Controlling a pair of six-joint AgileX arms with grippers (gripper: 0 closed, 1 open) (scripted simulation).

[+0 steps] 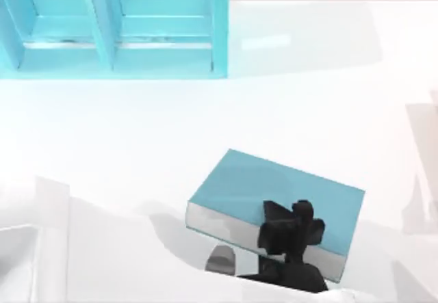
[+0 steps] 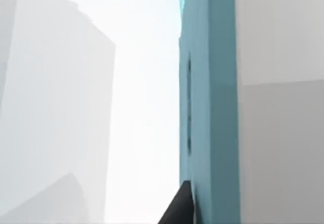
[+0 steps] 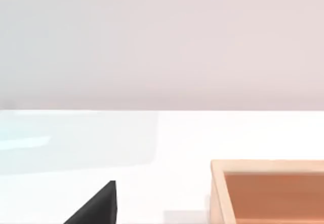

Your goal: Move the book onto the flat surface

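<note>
Since the left gripper (image 1: 291,231) is clenched on the near edge of the thick teal-blue book with grey page edges (image 1: 274,190), we judge the carry step in hand. Top view: the book is at 5 o'clock on the glossy white tabletop (image 1: 137,132), seemingly just above it; the teal-blue compartmented shelf (image 1: 109,50) is at 11. Left wrist view: teal cover close up. Right wrist view: right gripper (image 3: 96,206) idle near an orange-brown open box (image 3: 268,183). Next: lower flat, then release.
</note>
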